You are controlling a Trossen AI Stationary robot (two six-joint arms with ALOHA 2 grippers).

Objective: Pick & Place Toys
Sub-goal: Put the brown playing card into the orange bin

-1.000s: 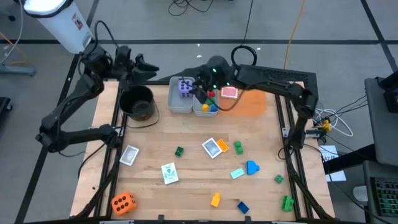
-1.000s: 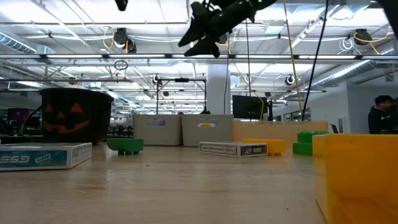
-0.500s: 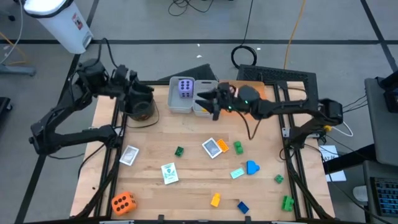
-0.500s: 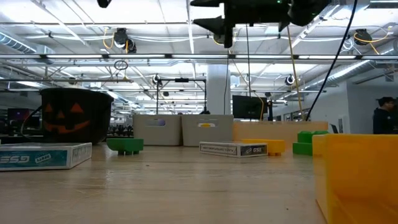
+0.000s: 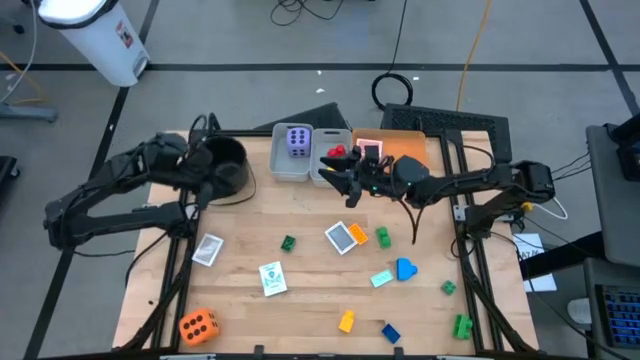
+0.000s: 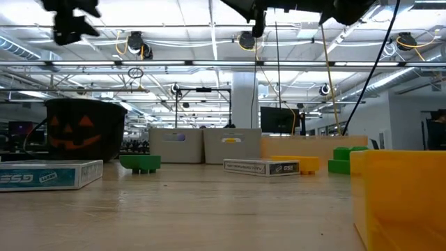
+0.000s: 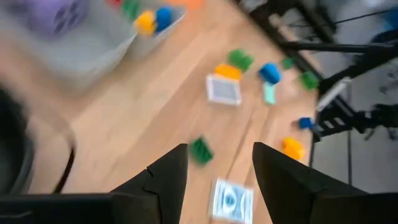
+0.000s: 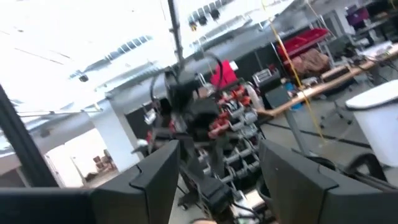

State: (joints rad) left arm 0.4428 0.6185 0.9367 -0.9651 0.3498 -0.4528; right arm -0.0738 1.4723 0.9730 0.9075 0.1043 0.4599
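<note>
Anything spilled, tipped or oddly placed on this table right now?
Nothing looks spilled or damaged. Toys lie scattered loose on the table, as sorting would expect: the orange die near the front left corner, cards and bricks mid-table. The purple die already sits in a grey bin.

Wooden table (image 5: 300,290), two grey bins (image 5: 291,165), black bucket (image 5: 228,166), orange tray (image 5: 405,150), scattered bricks (image 5: 287,242), cards (image 5: 343,237), orange die (image 5: 198,325)

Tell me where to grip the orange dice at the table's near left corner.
Grip the orange dice across two opposite flat side faces, coming straight down from above. It is a cube sitting alone on the table, with bare wood all round, so a pincer's fingers should have room on either side.
</note>
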